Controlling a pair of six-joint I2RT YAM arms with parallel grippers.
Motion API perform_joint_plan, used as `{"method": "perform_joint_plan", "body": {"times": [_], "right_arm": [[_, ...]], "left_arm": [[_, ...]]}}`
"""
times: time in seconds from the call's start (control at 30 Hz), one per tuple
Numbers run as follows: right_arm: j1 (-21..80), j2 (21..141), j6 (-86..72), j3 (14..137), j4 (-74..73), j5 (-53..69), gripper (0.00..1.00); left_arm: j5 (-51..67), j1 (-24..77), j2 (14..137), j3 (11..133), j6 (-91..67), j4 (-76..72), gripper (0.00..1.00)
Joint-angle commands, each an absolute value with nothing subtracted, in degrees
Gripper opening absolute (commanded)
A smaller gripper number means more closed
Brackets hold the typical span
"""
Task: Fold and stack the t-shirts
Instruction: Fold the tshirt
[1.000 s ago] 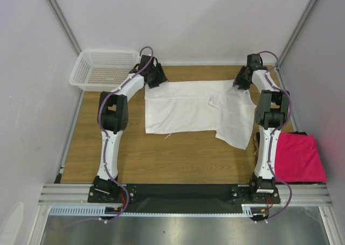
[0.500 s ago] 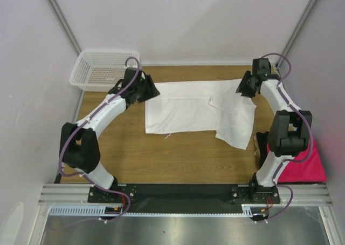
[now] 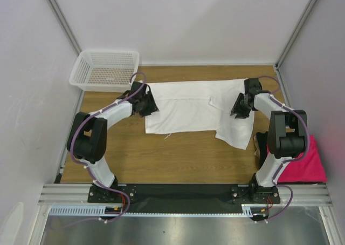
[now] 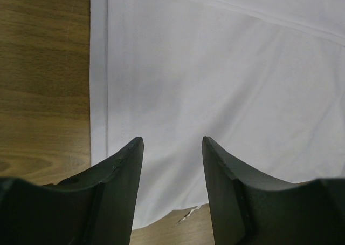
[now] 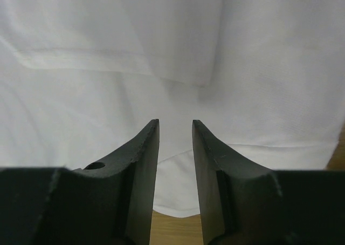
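Item 1: white t-shirt (image 3: 188, 107) partly folded, your left gripper (image 4: 172, 142) at its left hem, your right gripper (image 5: 176, 123) over its right side, both jaws parted and empty, probably placed for an even 2-handed fold; magenta t-shirt (image 3: 302, 158) lies folded to its right.

A wooden table (image 3: 161, 158) stands between plain pale walls (image 3: 188, 24).

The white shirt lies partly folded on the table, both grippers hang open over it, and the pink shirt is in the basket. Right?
Not quite. The pink shirt is not in the basket; it lies at the near right, beside the right arm, as the top external view shows. The rest holds.
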State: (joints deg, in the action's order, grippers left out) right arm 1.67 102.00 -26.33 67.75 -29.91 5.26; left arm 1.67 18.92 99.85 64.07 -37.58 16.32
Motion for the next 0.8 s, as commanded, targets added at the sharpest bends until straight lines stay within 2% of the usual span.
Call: {"method": "perform_joint_plan", "body": {"times": [0.0, 0.37, 0.77], "right_arm": [[4.04, 100.37, -27.25, 70.39, -26.90, 5.98, 0.36], [10.10, 106.87, -27.51, 78.13, -26.72, 6.86, 0.36], [11.25, 110.21, -27.25, 78.31, -27.60, 5.45, 0.35]], "left_arm": [[0.18, 17.76, 99.84, 63.02, -37.62, 12.40, 0.54], [0.70, 15.38, 101.95, 62.58, -36.39, 10.37, 0.50], [1.67, 13.71, 105.20, 63.90, -34.89, 9.05, 0.48]]}}
